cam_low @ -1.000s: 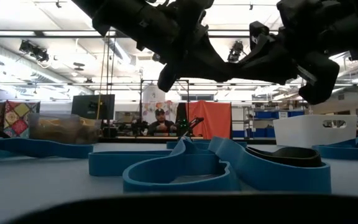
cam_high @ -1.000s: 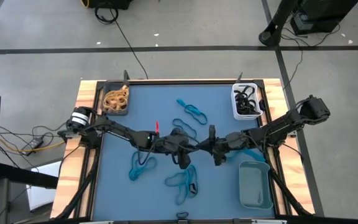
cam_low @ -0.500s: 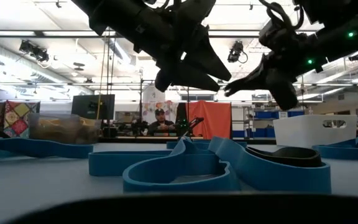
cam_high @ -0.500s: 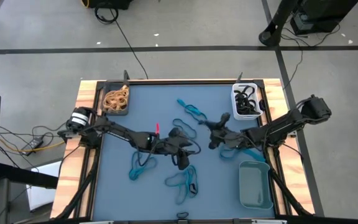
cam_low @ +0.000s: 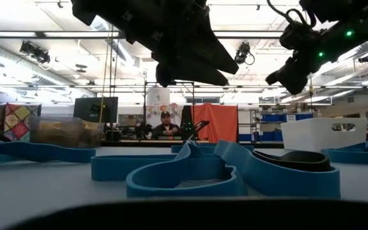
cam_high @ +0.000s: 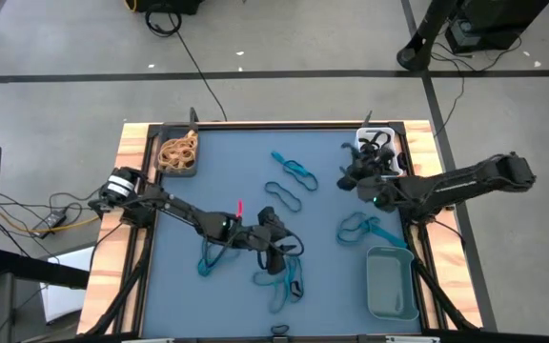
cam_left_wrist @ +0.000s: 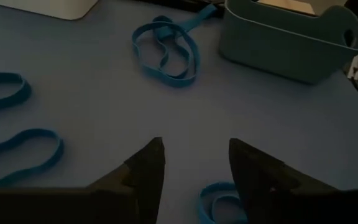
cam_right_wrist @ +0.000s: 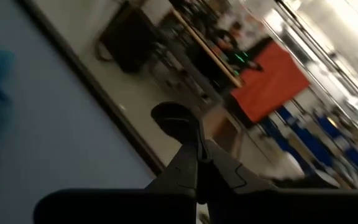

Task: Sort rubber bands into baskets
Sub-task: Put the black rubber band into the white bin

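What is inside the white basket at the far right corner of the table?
The white basket holds a tangle of black rubber bands. The right tool hangs near its rim and hides part of the inside.

far left corner: basket (cam_high: 177, 152) with rubber bands in it
far right corner: second basket (cam_high: 376, 155), right gripper (cam_high: 348, 178) just beside it
near right: third basket (cam_high: 391, 282)
middle of surface (cam_high: 236, 152): loose rubber bands (cam_high: 294, 171)
near centre: left gripper (cam_high: 276, 255) over bands
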